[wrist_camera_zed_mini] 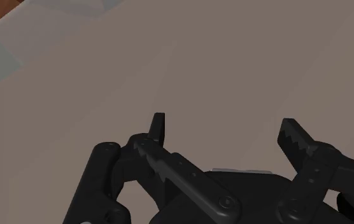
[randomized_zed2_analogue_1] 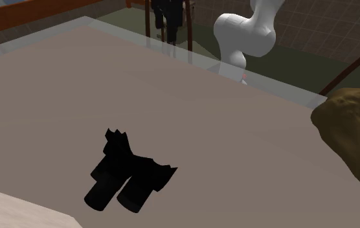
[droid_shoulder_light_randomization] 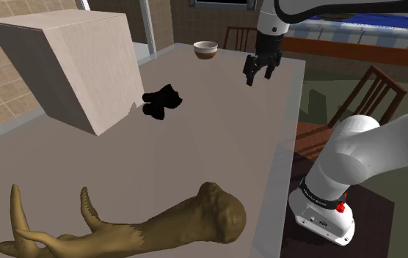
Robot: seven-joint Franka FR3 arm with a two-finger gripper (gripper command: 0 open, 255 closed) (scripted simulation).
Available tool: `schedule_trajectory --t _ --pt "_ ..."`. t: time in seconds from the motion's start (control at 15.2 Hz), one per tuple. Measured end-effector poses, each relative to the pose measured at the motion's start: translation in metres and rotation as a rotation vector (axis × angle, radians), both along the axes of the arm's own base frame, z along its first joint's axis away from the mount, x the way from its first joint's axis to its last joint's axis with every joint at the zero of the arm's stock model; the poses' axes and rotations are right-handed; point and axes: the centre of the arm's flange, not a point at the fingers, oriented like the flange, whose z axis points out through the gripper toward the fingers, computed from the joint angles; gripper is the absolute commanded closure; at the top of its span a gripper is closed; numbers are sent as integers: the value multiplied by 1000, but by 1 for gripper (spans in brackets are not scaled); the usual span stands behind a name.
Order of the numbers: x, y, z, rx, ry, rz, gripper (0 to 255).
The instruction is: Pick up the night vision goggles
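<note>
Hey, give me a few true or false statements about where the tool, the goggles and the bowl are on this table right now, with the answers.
1. The tool is open and holds nothing. True.
2. The black goggles lie on the table beside the big pale box. True.
3. The tool is touching the goggles. False: it hangs apart from them, toward the shoulder view's right.
4. The bowl sits on top of the box. False: it stands on the table, near the far edge.
</note>
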Motion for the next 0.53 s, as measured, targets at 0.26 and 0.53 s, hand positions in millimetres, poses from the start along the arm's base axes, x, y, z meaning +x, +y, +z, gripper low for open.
schedule_trajectory --t 0.26,0.53 --pt "18 25 2 -5 12 -13 0" --pt "51 68 0 -12 34 -39 0"
